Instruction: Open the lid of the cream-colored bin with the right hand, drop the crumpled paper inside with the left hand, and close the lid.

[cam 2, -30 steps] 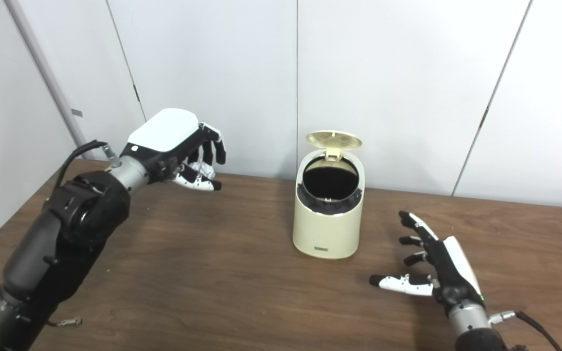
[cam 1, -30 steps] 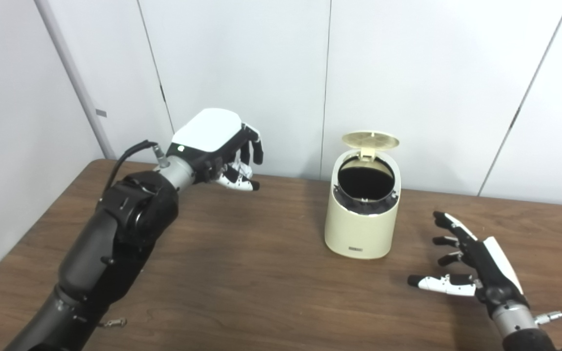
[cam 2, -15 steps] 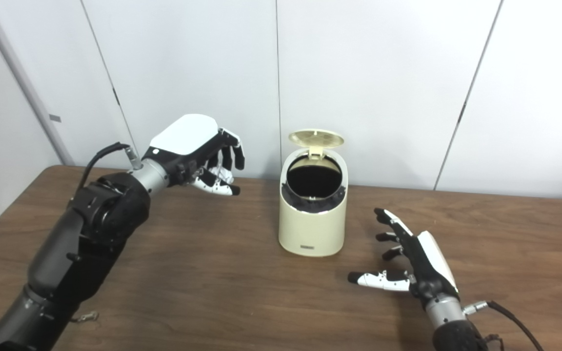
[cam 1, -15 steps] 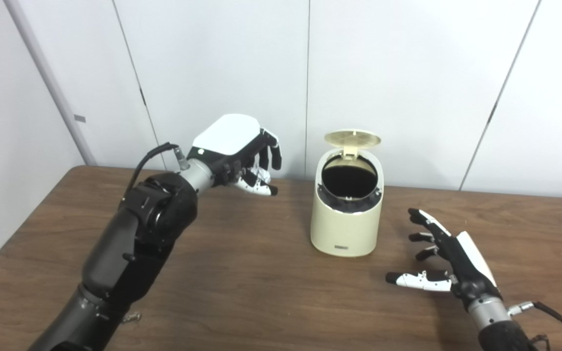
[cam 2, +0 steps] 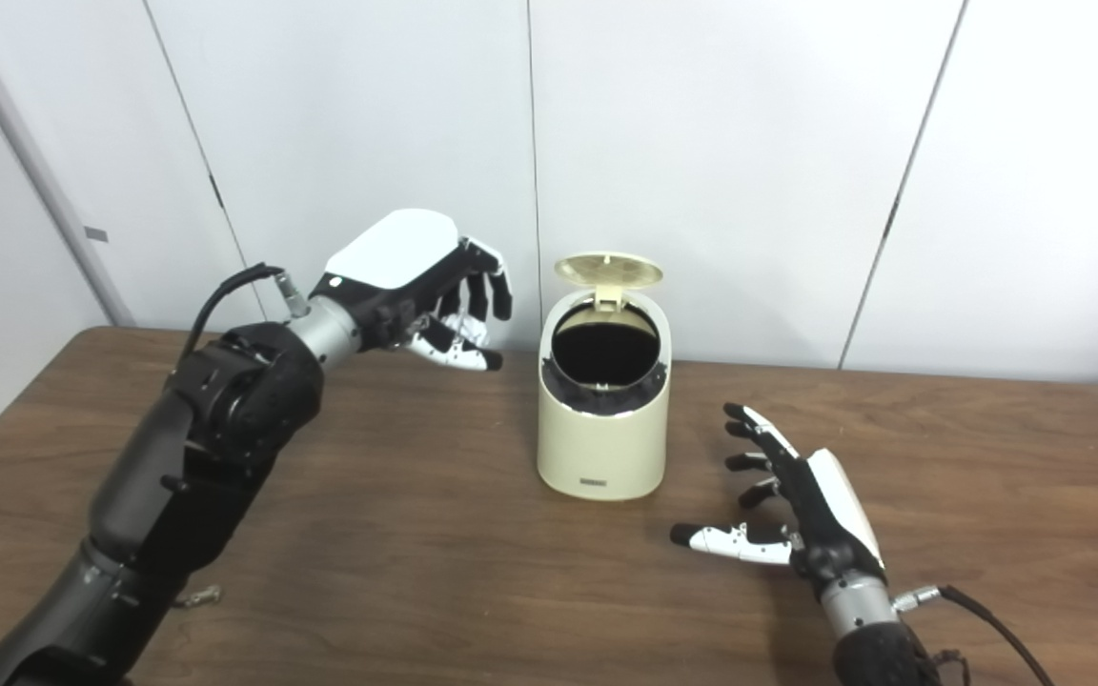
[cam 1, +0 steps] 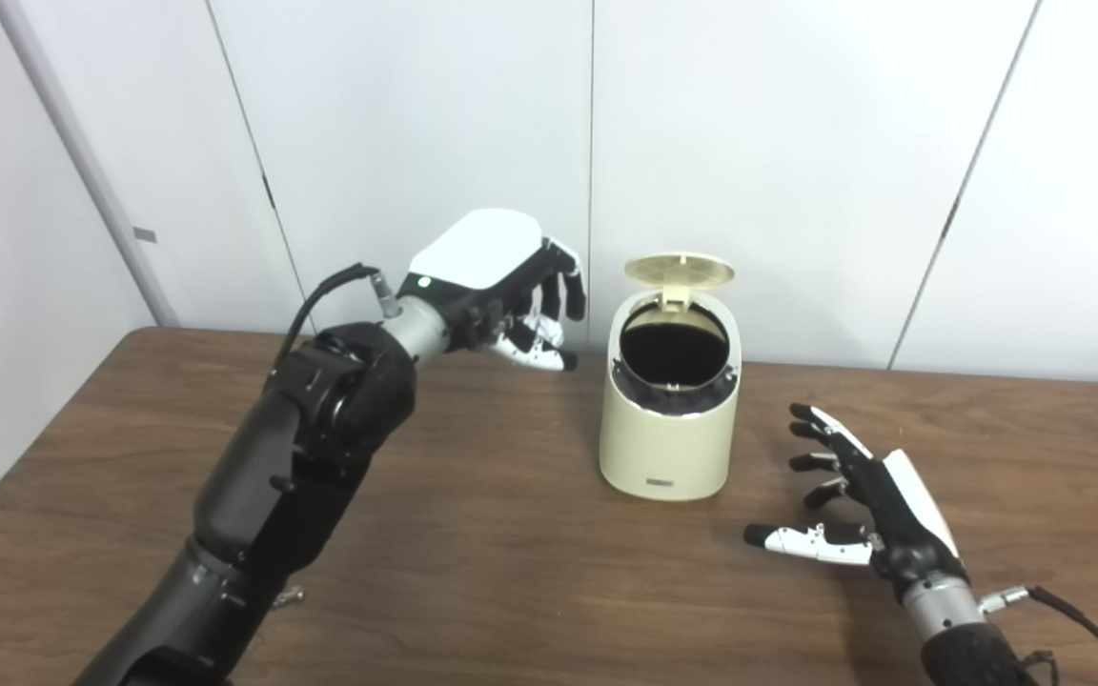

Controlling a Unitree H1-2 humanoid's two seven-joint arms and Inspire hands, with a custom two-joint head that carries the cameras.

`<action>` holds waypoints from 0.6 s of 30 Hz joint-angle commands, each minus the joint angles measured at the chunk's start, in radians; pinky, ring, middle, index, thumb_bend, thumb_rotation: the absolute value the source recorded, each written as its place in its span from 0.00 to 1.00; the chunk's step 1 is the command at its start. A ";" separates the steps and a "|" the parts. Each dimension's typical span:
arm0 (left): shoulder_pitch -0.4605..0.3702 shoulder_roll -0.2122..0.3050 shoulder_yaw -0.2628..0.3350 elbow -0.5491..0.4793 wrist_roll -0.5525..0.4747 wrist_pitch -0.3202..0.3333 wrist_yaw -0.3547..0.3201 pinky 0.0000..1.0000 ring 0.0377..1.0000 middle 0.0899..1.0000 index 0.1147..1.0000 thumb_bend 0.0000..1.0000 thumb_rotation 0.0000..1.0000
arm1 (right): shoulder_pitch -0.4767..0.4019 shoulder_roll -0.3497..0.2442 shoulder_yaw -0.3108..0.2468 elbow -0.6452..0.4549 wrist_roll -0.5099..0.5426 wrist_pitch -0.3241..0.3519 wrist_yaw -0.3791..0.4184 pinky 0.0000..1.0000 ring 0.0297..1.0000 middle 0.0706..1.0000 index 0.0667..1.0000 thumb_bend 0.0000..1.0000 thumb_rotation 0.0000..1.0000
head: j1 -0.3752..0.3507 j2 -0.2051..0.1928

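The cream-colored bin (cam 1: 668, 448) stands upright on the brown table (cam 1: 473, 572), its round lid (cam 1: 680, 270) tipped up and back, showing a dark inside. My left hand (cam 1: 501, 276) hovers in the air just left of the bin's mouth, at rim height, with its fingers curled on the crumpled paper (cam 2: 461, 329); only a small white bit shows between them. My right hand (cam 1: 868, 505) rests low over the table to the right of the bin, open, fingers spread, holding nothing and apart from the bin.
White wall panels (cam 1: 797, 143) rise right behind the bin and the table's far edge. A small metal connector hangs from my left forearm. Bare wood stretches in front of the bin.
The camera has swung, shifting the whole picture. Against the bin, my left hand has moved right, closing in on the bin's mouth. The right hand and the lid have stayed put.
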 commanded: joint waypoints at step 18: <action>-0.135 -0.050 -0.029 0.020 0.024 -0.018 0.049 0.33 0.35 0.43 0.46 0.50 0.00 | -0.038 0.004 0.004 0.006 0.001 -0.031 -0.013 0.56 0.74 0.85 0.87 0.87 0.23 | -0.011 -0.003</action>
